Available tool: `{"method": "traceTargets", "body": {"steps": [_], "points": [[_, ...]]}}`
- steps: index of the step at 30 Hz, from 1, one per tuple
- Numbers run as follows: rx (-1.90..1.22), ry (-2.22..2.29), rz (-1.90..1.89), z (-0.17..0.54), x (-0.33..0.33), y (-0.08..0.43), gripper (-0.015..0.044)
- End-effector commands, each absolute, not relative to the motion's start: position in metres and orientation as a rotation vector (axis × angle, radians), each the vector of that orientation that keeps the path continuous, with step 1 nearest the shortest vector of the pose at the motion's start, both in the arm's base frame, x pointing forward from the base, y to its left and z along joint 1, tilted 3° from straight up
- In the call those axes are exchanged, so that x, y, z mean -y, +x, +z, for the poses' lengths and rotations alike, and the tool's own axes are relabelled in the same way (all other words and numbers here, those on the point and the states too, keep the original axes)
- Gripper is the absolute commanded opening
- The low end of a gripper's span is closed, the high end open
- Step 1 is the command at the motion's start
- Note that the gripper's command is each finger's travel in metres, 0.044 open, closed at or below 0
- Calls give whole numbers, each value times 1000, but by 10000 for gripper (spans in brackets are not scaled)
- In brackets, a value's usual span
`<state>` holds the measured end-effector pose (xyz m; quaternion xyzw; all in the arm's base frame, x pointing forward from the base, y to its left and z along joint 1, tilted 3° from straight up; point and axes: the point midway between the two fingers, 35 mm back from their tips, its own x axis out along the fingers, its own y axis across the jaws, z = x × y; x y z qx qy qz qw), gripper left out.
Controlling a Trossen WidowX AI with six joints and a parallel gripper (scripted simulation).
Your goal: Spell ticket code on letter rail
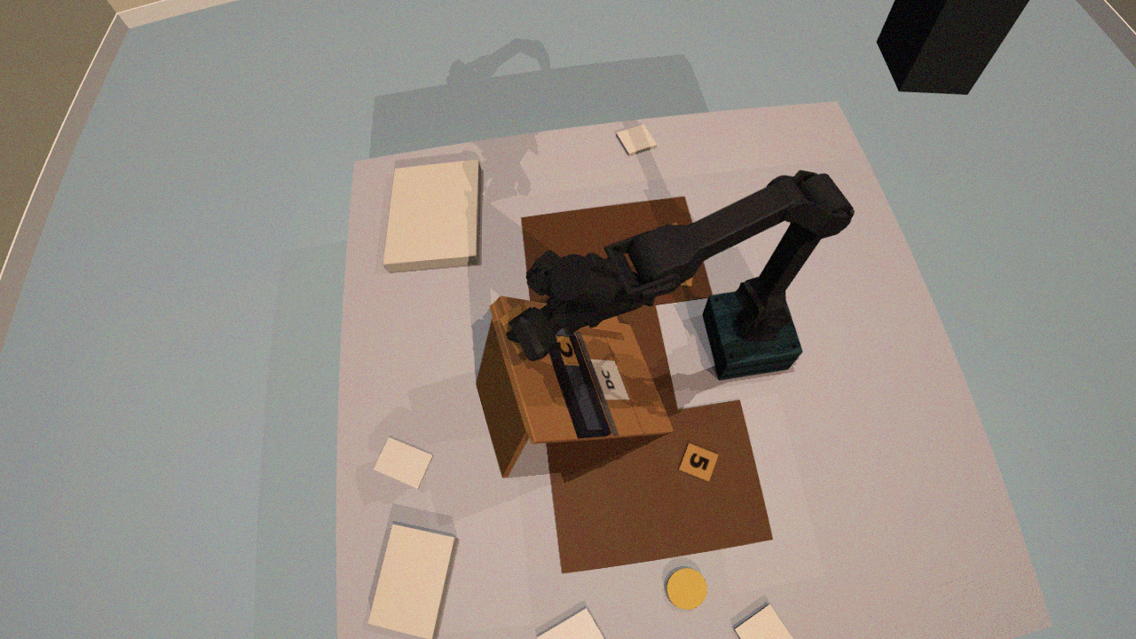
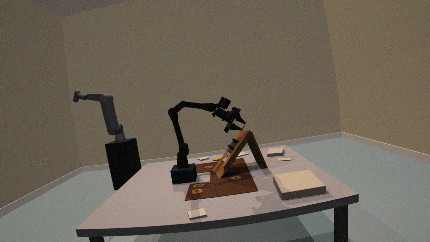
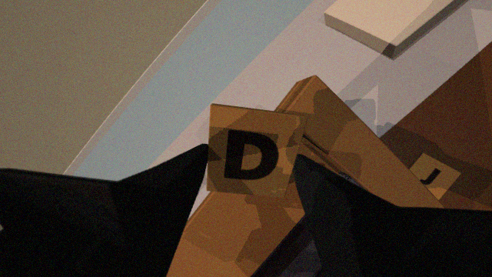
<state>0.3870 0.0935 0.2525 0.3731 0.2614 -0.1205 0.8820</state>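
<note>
My gripper (image 2: 243, 126) (image 3: 252, 155) is shut on the D tile (image 3: 238, 119) by its two side edges, with the D upright in the wrist view. It holds the tile above the top of the tilted wooden board (image 1: 520, 389) (image 2: 237, 153) (image 3: 223, 223). The arm hides the fingertips in the top view. The dark rail (image 1: 583, 401) runs across the board. The C tile (image 1: 565, 350) sits in its upper end in that view, the right end as the ticket reads; the rest of the visible channel is empty. The ticket (image 1: 619, 389) beside the rail reads DC.
The J tile (image 2: 235, 177) (image 3: 436, 175), 2 tile (image 2: 197, 191), G tile (image 2: 198, 185) and 5 tile (image 1: 698, 461) lie on brown mats. A thick pale slab (image 1: 432, 214) (image 2: 297, 183) (image 3: 384, 19), more pale blocks and a yellow disc (image 1: 686, 587) stand around. A second arm (image 2: 109, 114) stands beyond the counter.
</note>
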Motion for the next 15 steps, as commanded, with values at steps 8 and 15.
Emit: {"method": "traceTargets", "body": {"steps": [8, 15], "points": [[-643, 568, -132, 227, -150, 359, 0], [-679, 449, -36, 216, -187, 340, 0]]}}
